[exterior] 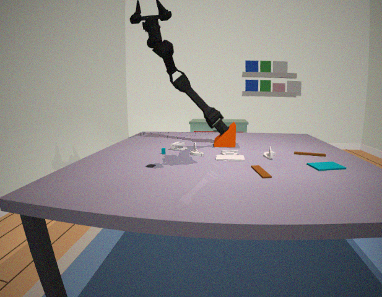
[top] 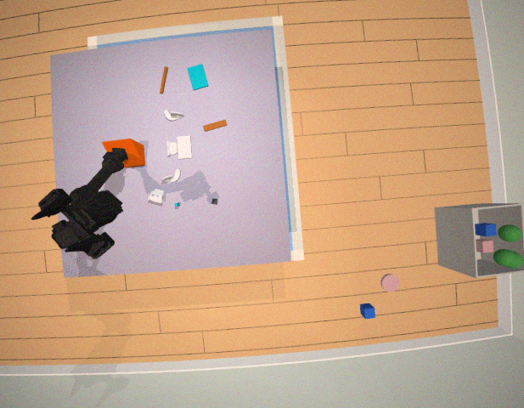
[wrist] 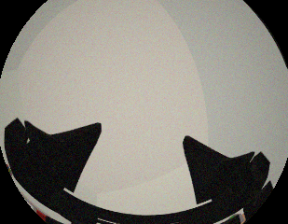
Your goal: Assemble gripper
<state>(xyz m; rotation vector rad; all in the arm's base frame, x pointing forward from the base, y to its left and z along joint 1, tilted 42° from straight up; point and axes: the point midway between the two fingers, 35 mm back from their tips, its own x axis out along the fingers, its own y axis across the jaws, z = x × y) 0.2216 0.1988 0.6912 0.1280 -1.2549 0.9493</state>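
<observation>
My gripper (exterior: 147, 1) (wrist: 144, 134) is open and empty, raised high above the table. One white curved jaw (top: 177, 175) (exterior: 196, 153) lies on the table, and the other jaw (top: 168, 116) (exterior: 268, 155) lies apart from it. Between them is a flat white rectangle (top: 184, 147) (exterior: 230, 158) beside a smaller white portion (top: 171, 148) (exterior: 230, 152); this looks like the gripper base. Another white part (top: 155, 197) (exterior: 177, 146), probably the housing plate, lies near the first jaw. Pins, teeth and stubs are too small to tell.
The arm stands on an orange mount (top: 135, 153) (exterior: 228, 140). Around the parts lie a cyan plate (top: 198, 76) (exterior: 326, 166), brown strips (top: 215, 125) (top: 163, 80) (exterior: 261, 171) (exterior: 309, 154), a small cyan block (top: 177, 205) (exterior: 163, 150) and a dark square (top: 214, 201) (exterior: 150, 166).
</observation>
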